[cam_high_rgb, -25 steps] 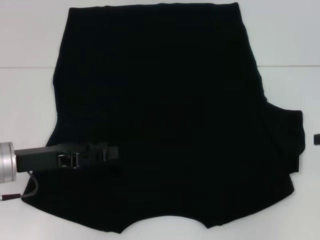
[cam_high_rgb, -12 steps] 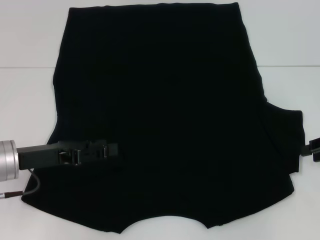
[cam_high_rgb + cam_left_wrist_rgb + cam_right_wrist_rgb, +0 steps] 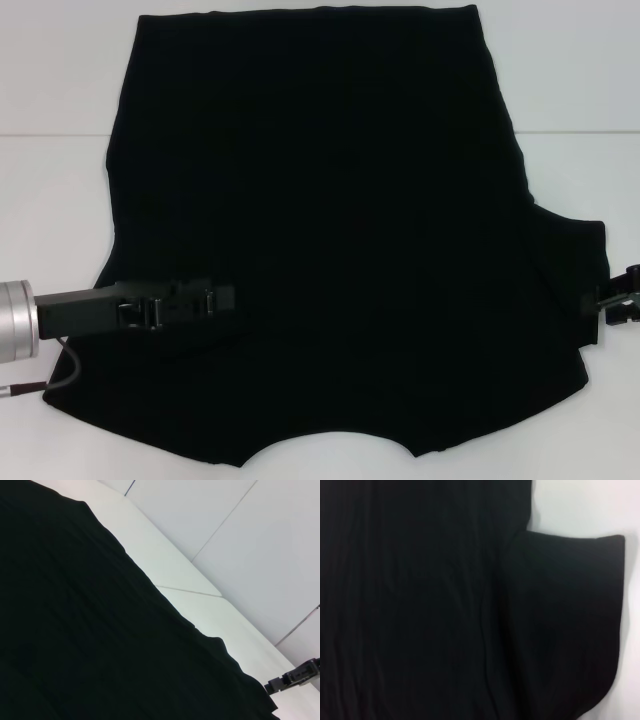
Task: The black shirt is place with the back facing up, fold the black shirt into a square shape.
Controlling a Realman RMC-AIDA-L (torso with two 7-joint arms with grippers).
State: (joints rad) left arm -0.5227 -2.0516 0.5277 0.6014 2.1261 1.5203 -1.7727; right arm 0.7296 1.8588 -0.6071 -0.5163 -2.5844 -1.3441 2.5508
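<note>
A large plain black soft-fabric short-sleeved shirt (image 3: 340, 240) lies spread flat on a white table surface (image 3: 55, 200) and fills most of the head view, from the upper edge of the frame down to the lower edge. No print shows on the side that faces up. Its straight hem runs along the top of the frame, and the curved neckline cut sits at the bottom centre. One short sleeve (image 3: 580, 285) sticks out at the right of the frame; in the right wrist view that sleeve (image 3: 570, 625) lies flat with a fold line where it meets the body of the shirt.

The left gripper (image 3: 222, 301) reaches in from the left edge of the head view at lower left. Its arm is stretched out nearly level across the frame, with a silver cylindrical wrist (image 3: 15, 322) over the white table and the black finger end over the shirt's lower left part. Whether its fingers are apart or together cannot be told against the black cloth.

The right gripper (image 3: 618, 300) shows only as a small black part at the right edge of the head view, just beside the sleeve's outer edge. The left wrist view shows it (image 3: 295, 676) at lower right, near the shirt's edge. Its finger state cannot be told either.
</note>
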